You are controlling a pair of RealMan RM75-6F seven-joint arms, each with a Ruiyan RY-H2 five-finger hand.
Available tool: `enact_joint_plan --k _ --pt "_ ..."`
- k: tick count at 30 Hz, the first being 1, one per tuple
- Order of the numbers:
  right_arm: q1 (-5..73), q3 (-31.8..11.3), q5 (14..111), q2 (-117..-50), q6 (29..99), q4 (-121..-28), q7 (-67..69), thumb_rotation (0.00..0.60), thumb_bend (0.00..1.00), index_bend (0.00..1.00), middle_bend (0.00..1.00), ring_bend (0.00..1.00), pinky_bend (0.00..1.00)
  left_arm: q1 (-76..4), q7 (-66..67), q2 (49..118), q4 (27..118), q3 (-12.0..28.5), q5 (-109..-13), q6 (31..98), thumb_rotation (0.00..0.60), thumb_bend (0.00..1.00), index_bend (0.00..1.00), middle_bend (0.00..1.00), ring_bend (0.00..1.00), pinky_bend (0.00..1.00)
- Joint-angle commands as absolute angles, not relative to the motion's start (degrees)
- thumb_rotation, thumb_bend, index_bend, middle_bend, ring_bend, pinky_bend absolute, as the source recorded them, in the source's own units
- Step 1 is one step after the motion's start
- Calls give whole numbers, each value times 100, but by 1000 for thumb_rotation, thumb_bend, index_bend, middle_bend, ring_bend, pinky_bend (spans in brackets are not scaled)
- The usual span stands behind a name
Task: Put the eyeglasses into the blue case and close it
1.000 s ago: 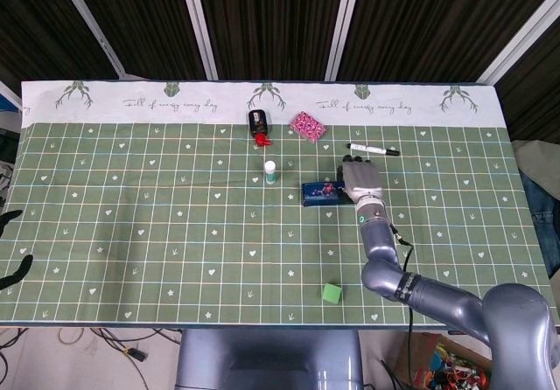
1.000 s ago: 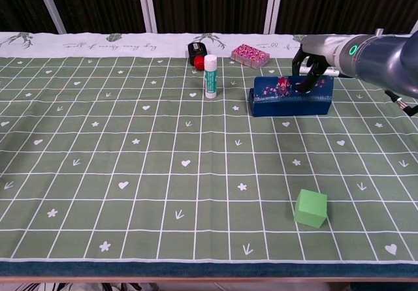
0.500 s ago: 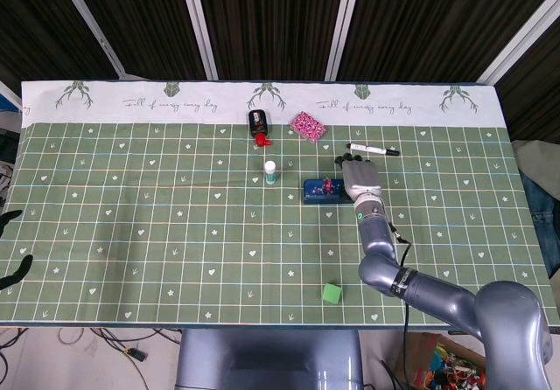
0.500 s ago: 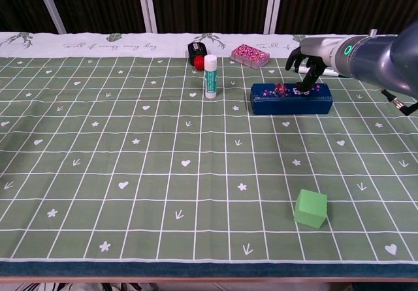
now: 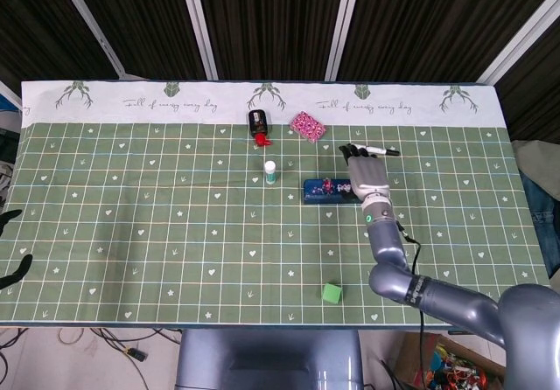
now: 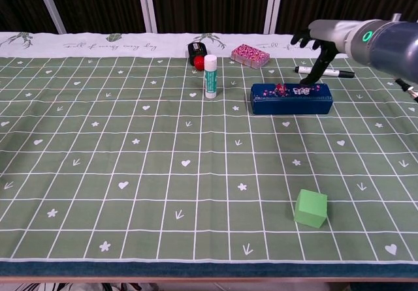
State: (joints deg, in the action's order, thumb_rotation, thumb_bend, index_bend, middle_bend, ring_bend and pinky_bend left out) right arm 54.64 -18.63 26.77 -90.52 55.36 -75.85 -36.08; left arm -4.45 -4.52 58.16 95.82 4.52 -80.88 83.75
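Green cube sits nearest, on the right front of the surface, well apart from everything else. Surface is covered by a green grid cloth with white hearts, stars and arrows.

Mid-distance: blue case lies flat, lid down, closed; pink and white floral print on its top, small white lettering there too small to read. Eyeglasses not visible; contents of the case cannot be told. Glue stick stands upright to the left of the case, white body, green label band, text unreadable.

Right robot hand hovers above and just behind the right end of the case, fingers spread and hanging down, released, holding nothing; not touching the case in the chest view. In the head view the same right robot hand sits over the case's right end. Left robot hand: only dark fingertips at the left frame edge of the head view, off the surface; cannot tell if released or clenched.

Further back: marker lies behind the case, white body, black cap end. Pink box with dotted pattern lies flat. Black bottle lies on its side, red cap toward the camera.

Far edge: white cloth border with cursive print, reads roughly "Full of energy every day", repeated, with green antler motifs.
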Motion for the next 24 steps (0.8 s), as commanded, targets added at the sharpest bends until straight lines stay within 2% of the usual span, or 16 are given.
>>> enact_joint_plan --k 1,6,12,15,18,24 --pt "4927 -1722 3417 -8453 6203 -8502 -3160 600 268 116 114 130 233 -446 -446 5824 9581 450 -8101 8383 600 316 177 0 0 0" --pt "4445 -1535 4023 -8015 6721 -9205 -2808 600 233 117 112 129 228 -451 -418 5841 9595 449 -8122 8396 600 316 177 0 0 0" --pt "3531 -890 5236 -7185 7210 -10102 -2007 600 193 87 87 111 216 -433 -362 5875 9643 446 -8268 8541 600 316 177 0 0 0" --pt "3081 -525 5970 -6932 7554 -10166 -1590 600 173 72 80 103 212 -420 -331 5883 9668 434 -8344 8607 600 316 177 0 0 0" --pt "2556 -137 6772 -6885 8186 -9991 -1248 600 157 71 74 94 210 -412 -277 5887 9696 414 -8386 8630 600 316 177 0 0 0" --pt "1791 506 7858 -6783 8957 -9837 -777 600 150 71 63 86 200 -413 -195 5908 9719 399 -8425 8649 600 316 177 0 0 0"
